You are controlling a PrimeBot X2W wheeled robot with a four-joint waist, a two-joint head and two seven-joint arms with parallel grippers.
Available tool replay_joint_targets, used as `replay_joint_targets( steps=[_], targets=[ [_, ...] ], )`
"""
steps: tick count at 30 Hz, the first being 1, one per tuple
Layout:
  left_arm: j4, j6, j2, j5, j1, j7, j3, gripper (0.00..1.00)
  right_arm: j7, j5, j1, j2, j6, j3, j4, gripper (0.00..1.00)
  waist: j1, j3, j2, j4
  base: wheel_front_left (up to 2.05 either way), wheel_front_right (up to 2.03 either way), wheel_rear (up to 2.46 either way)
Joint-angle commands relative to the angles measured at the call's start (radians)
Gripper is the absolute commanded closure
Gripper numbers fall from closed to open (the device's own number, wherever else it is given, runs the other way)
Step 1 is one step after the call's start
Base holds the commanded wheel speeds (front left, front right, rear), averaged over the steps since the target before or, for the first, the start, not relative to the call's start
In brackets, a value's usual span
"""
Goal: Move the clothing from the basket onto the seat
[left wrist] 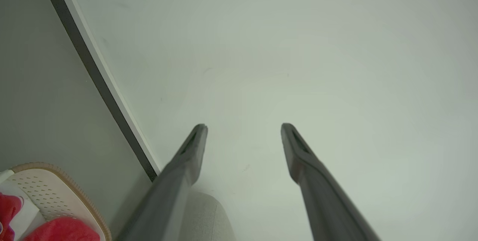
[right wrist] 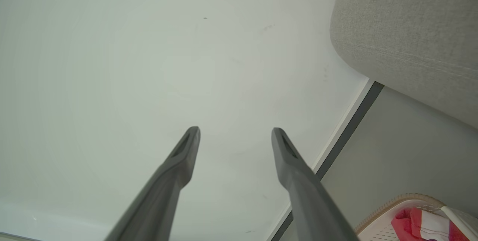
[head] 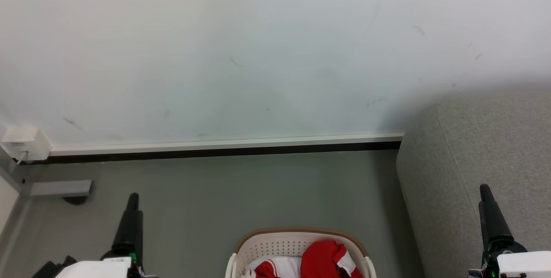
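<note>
- The left fingers [left wrist: 194, 151] and right fingers [right wrist: 185, 151] are spread apart, empty, pointed at the wall.
- The clothing [head: 320, 261] lies in the basket [head: 284, 243] on the floor, between both arms, beside the seat [head: 473, 162].
- A steep descent is advised, with a raised red fold pinched deeply, clear of the rim.

Basket [head: 275, 245]: white perforated plastic, smooth, slight sheen; brown textured rim.
Clothing [head: 320, 263]: soft red cloth, white trim, matt.
Seat [head: 473, 153]: light grey woven upholstery, coarse, matt.
Wall [head: 258, 54]: smooth matt paint, faintly scuffed.
Floor [head: 258, 192]: smooth matt grey.
Left gripper [left wrist: 243, 126], right gripper [right wrist: 235, 129]: dark matt fingers [left wrist: 317, 192], smooth, plastic-looking.
</note>
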Motion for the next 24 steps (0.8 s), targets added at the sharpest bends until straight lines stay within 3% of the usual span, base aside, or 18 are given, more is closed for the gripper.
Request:
replay_joint_targets(
  steps=[1, 24],
  targets=[
    [-0.021, -0.005, 0.007, 0.03, -0.024, -0.011, -0.001, 0.0, -0.01, -0.035, -0.012, -0.017, 0.0, 0.006, -0.026, 0.0, -0.0001, 0.0, -0.0001, 0.002, 0.0, 0.0, 0.0],
    [-0.053, -0.006, 0.009, 0.451, -0.02, -0.094, -0.033, 0.0, -0.093, -0.455, -0.015, -0.065, -0.001, 0.111, -0.028, 0.0, -0.0001, -0.004, -0.0001, 0.02, 0.0, 0.0, 0.0]
  ],
)
